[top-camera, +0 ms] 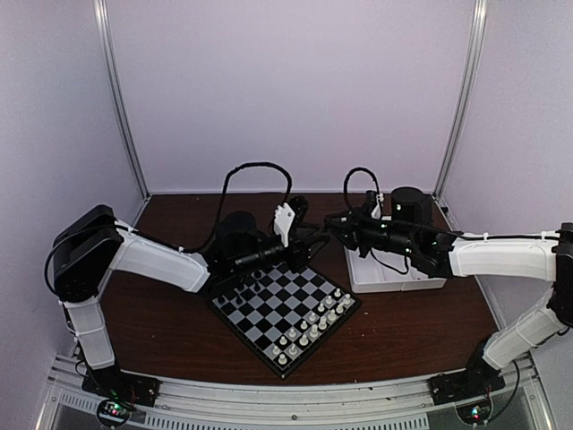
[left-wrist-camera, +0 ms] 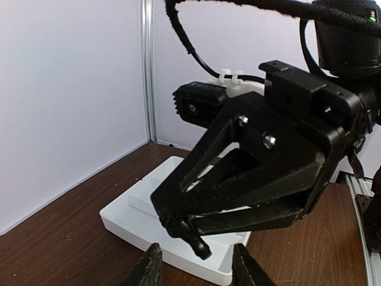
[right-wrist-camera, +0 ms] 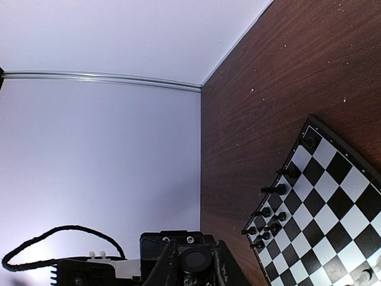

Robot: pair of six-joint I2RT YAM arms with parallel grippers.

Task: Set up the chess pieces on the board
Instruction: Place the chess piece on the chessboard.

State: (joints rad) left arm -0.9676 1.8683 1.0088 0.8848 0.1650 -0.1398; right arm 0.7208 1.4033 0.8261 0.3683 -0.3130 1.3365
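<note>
The board (top-camera: 279, 296) lies at the table's middle, turned like a diamond. Several black chess pieces (right-wrist-camera: 268, 217) stand along its far-left edge. My right gripper (right-wrist-camera: 196, 265) is shut on one black chess piece (left-wrist-camera: 190, 234), which pokes out from its tips above the white tray. In the right wrist view that piece's round base (right-wrist-camera: 196, 260) shows between the fingers. My left gripper (left-wrist-camera: 197, 271) faces it tip to tip, open, one fingertip (left-wrist-camera: 149, 268) on each side just below the piece. The two grippers meet in the air behind the board's far corner (top-camera: 318, 235).
White chessmen (top-camera: 313, 327) fill the board's near-right edge. A white compartment tray (top-camera: 394, 273) sits right of the board, under the right arm. Purple walls close in the back and both sides. Black cables loop above both wrists.
</note>
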